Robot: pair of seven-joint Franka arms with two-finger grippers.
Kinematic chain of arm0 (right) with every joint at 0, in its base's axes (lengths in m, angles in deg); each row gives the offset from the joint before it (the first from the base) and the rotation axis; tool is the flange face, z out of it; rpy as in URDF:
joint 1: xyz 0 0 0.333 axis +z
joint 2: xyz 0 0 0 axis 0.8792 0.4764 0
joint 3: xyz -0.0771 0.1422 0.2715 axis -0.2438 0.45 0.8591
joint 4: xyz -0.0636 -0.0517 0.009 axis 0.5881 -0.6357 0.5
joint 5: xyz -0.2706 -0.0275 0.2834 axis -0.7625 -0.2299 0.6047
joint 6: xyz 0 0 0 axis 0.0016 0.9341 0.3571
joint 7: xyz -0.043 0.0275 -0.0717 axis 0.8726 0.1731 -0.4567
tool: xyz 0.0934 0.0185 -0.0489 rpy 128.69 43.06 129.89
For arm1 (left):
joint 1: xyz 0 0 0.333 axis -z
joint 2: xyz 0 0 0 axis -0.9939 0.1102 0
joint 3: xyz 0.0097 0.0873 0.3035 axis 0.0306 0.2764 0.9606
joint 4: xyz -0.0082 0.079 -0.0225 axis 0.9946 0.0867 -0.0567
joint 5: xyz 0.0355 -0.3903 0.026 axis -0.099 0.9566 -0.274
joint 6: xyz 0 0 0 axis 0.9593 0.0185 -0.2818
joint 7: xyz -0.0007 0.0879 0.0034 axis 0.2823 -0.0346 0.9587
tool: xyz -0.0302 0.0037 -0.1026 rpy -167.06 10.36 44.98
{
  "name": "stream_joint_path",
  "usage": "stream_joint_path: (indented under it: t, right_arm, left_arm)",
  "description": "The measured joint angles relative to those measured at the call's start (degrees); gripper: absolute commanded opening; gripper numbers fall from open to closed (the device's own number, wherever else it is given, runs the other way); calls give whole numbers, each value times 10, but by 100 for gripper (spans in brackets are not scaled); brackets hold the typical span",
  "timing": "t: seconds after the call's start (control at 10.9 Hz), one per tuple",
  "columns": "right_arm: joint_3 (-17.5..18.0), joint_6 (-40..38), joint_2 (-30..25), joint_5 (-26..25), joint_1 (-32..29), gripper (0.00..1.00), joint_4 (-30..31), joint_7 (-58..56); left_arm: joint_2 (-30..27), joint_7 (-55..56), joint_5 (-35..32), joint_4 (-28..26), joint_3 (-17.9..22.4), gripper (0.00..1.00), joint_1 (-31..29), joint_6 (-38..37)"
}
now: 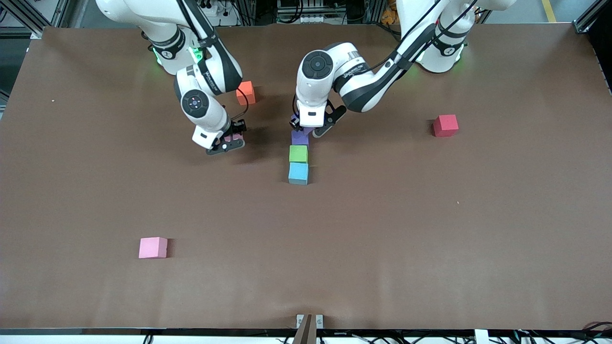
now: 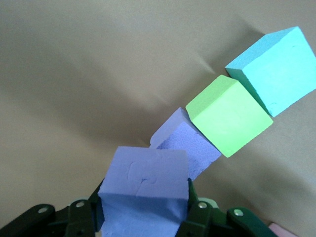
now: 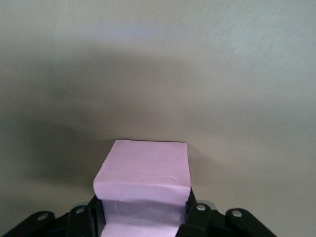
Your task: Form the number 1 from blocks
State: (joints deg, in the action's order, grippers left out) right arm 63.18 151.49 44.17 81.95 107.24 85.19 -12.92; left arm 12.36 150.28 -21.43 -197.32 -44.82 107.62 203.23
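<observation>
Three blocks lie in a straight row mid-table: light blue [image 1: 298, 173] nearest the front camera, then green [image 1: 298, 153], then purple [image 1: 300, 137]. My left gripper [image 1: 306, 126] is at the purple end of that row, shut on a second purple block [image 2: 145, 173] whose corner is close to the lying purple one [image 2: 190, 145]. Toward the right arm's end, my right gripper [image 1: 227, 141] stands low at the table. Its fingers [image 3: 197, 217] press both sides of a pink block [image 3: 143, 182]. Another pink block [image 1: 153, 247] lies alone, much nearer the front camera.
An orange cube [image 1: 245, 92] sits just farther from the front camera than my right gripper, by the right arm. A red cube [image 1: 445, 125] lies toward the left arm's end of the brown table [image 1: 430, 239].
</observation>
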Motion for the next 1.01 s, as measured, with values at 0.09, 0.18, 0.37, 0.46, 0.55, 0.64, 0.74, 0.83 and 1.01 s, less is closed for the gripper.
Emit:
stream_joint_path:
  t: [0.09, 0.18, 0.37, 0.46, 0.55, 0.64, 0.74, 0.83, 1.01]
  right_arm:
    - [-2, 6, -4, 0, -11, 60, -9, 0]
    - [-4, 8, -11, 0, -22, 60, -25, 0]
    - [-6, 8, -19, 0, -41, 60, -71, 0]
    - [-6, 7, -19, 0, -48, 60, -98, 0]
    - [-6, 7, -19, 0, -51, 60, -120, 3]
    - [-6, 7, -18, 0, -52, 60, -137, 16]
    - [-6, 7, -13, 0, -52, 60, -154, 38]
    - [-6, 9, -3, 0, -52, 60, -173, 59]
    - [-6, 13, 28, 0, -56, 59, -220, 86]
  left_arm:
    - [0, -7, -1, 0, -1, 13, 3, 0]
    - [0, -19, -2, 0, -3, 13, 5, 0]
    - [0, -73, -4, 1, -12, 14, 8, -15]
    - [0, -104, -5, 1, -19, 15, 11, -28]
    - [0, -128, -16, 1, -23, 14, 19, -39]
    - [0, -140, -37, 1, -24, 15, 32, -48]
    - [0, -151, -54, 1, -25, 15, 44, -53]
    - [0, -180, -62, 1, -26, 15, 54, -55]
    - [0, -263, -69, 1, -26, 14, 62, -72]
